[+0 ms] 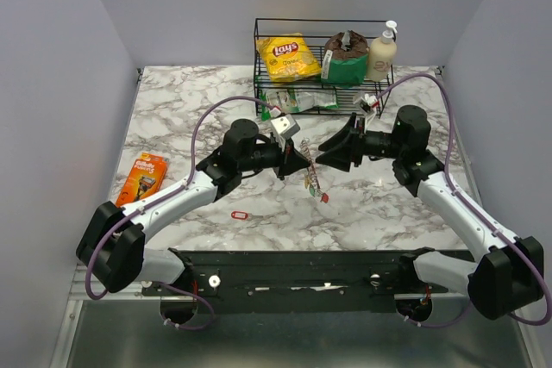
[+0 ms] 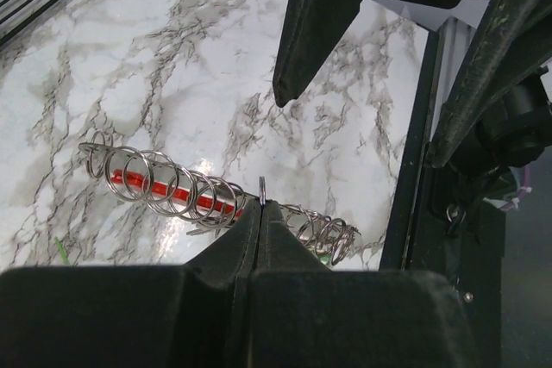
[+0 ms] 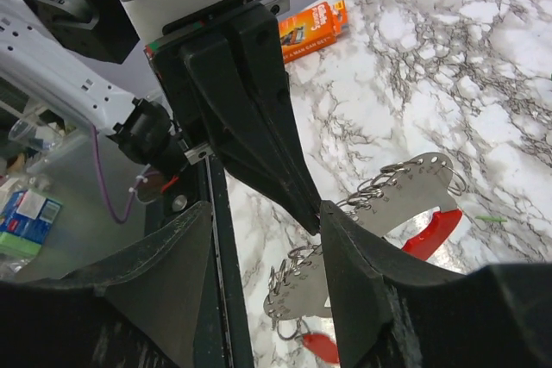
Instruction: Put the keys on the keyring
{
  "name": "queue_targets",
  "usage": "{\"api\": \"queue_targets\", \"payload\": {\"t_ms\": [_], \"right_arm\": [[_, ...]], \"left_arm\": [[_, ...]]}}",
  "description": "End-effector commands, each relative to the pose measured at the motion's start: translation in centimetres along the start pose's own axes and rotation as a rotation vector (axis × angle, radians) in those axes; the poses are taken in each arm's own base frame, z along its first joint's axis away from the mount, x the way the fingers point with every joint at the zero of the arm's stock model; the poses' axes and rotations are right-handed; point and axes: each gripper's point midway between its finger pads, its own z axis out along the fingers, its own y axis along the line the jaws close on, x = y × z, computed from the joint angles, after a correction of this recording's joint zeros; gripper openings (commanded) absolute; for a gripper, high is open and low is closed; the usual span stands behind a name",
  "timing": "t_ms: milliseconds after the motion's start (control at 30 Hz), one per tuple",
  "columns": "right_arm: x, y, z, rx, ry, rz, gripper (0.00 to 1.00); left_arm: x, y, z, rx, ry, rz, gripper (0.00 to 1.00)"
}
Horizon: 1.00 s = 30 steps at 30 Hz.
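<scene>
Your left gripper has its fingers pressed fully together, and their tips pinch the keyring, a thin metal ring standing on edge right at the tips. The rest of the bunch hangs off that ring, clear of the table, in front of the wire rack and a short way toward you from its front edge. The bunch is made up of:

- a silvery-grey flat piece, with a row of small rings threaded along its edge
- a red oval loop lying against the flat piece
- a small red piece dangling at the lower end

Your right gripper faces the left one nose to nose in front of the same rack. Its fingers stand apart with the tip of the left fingers and part of the bunch showing between them. One of the right fingers sits just beside the flat piece, and you cannot tell whether they touch.

A red key tag lies alone on the table, well in front of the rack and off to its left, apart from both grippers. Any metal key on it is too small to make out.

An orange Gillette razor pack lies farther left of the rack, near the table's edge. On the rack sit a yellow Lay's bag, a brown and green pouch and a pump bottle.
</scene>
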Motion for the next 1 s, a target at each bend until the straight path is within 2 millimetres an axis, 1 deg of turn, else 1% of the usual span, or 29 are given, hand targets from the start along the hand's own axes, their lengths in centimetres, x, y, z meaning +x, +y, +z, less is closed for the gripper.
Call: {"api": "queue_targets", "payload": {"t_ms": [0, 33, 67, 100, 133, 167, 200, 233, 267, 300, 333, 367, 400, 433, 467, 500, 533, 567, 600, 633, 667, 700, 733, 833, 967], "right_arm": [[0.3, 0.9, -0.1, -0.04, 0.012, -0.02, 0.61], [0.7, 0.5, 0.0, -0.021, 0.015, -0.011, 0.6], [0.8, 0.2, 0.0, -0.009, 0.017, -0.016, 0.6], [1.0, -0.1, 0.0, 0.004, 0.022, -0.007, 0.6], [1.1, -0.6, -0.1, 0.038, 0.019, -0.003, 0.6], [1.3, -0.9, -0.1, 0.052, 0.021, -0.005, 0.59], [1.5, -1.1, -0.2, 0.065, 0.025, -0.001, 0.58], [1.7, -1.6, -0.2, 0.088, 0.026, 0.002, 0.57], [2.1, -1.9, -0.2, 0.098, 0.033, 0.008, 0.57], [2.4, -2.1, -0.2, 0.105, 0.036, 0.01, 0.57], [2.6, -2.3, -0.2, 0.109, 0.039, 0.015, 0.56], [2.9, -2.3, -0.2, 0.107, 0.044, 0.017, 0.55], [3.4, -2.4, -0.2, 0.107, 0.05, 0.022, 0.56], [3.4, -2.3, -0.3, 0.107, 0.049, 0.021, 0.55], [3.5, -2.4, -0.3, 0.108, 0.049, 0.018, 0.55], [3.4, -2.2, -0.4, 0.104, 0.045, 0.009, 0.55], [3.5, -2.1, -0.4, 0.104, 0.044, 0.005, 0.55], [3.5, -2.1, -0.4, 0.102, 0.045, 0.002, 0.55], [3.4, -1.9, -0.4, 0.095, 0.041, -0.007, 0.55], [3.4, -1.7, -0.4, 0.083, 0.043, -0.006, 0.55], [3.5, -1.5, -0.4, 0.077, 0.044, -0.002, 0.55], [3.3, -1.4, -0.4, 0.067, 0.038, -0.007, 0.55], [3.4, -1.1, -0.3, 0.046, 0.04, -0.006, 0.55], [3.3, -0.7, -0.3, 0.017, 0.038, -0.008, 0.58], [3.4, -0.2, -0.1, -0.02, 0.038, 0.003, 0.6]], "left_arm": [[-2.4, -1.8, -0.1, 0.077, -0.067, 0.016, 0.0], [-2.8, -1.8, -0.1, 0.075, -0.068, 0.022, 0.0], [-2.8, -1.8, -0.1, 0.075, -0.059, 0.02, 0.0], [-1.9, -1.5, 0.0, 0.064, -0.016, -0.003, 0.0], [-2.5, -1.5, 0.1, 0.061, -0.013, 0.008, 0.0], [-2.4, -1.4, 0.2, 0.059, 0.004, 0.0, 0.0], [-1.5, -1.2, 0.2, 0.054, 0.048, -0.02, 0.0], [-2.0, -1.3, 0.2, 0.057, 0.05, -0.014, 0.0], [-2.0, -1.3, 0.2, 0.054, 0.061, -0.014, 0.0], [-1.2, -1.1, -0.1, 0.04, 0.103, -0.033, 0.0], [-1.9, -1.0, -0.2, 0.027, 0.103, -0.024, 0.0], [-1.9, -1.0, -0.3, 0.019, 0.117, -0.029, 0.0], [-1.1, -0.9, -0.7, 0.0, 0.165, -0.054, 0.0], [-2.1, -0.9, -0.8, -0.008, 0.162, -0.039, 0.0], [-2.0, -0.8, -1.0, -0.02, 0.182, -0.042, 0.0], [-1.3, -0.7, -1.3, -0.035, 0.227, -0.062, 0.0], [-2.0, -0.7, -1.5, -0.039, 0.229, -0.047, 0.0], [-2.0, -0.6, -1.7, -0.05, 0.243, -0.046, 0.0], [-1.1, -0.6, -2.0, -0.055, 0.292, -0.07, 0.0], [-1.9, -0.7, -2.0, -0.053, 0.294, -0.048, 0.0], [-1.7, -0.7, -2.2, -0.059, 0.312, -0.054, 0.0], [-0.6, -0.6, -2.4, -0.062, 0.366, -0.079, 0.0], [-1.2, -0.7, -2.4, -0.06, 0.368, -0.067, 0.0], [-0.4, -0.8, -2.6, -0.053, 0.428, -0.081, 0.0], [-0.5, -1.0, -2.7, -0.049, 0.435, -0.078, 0.0]]}}
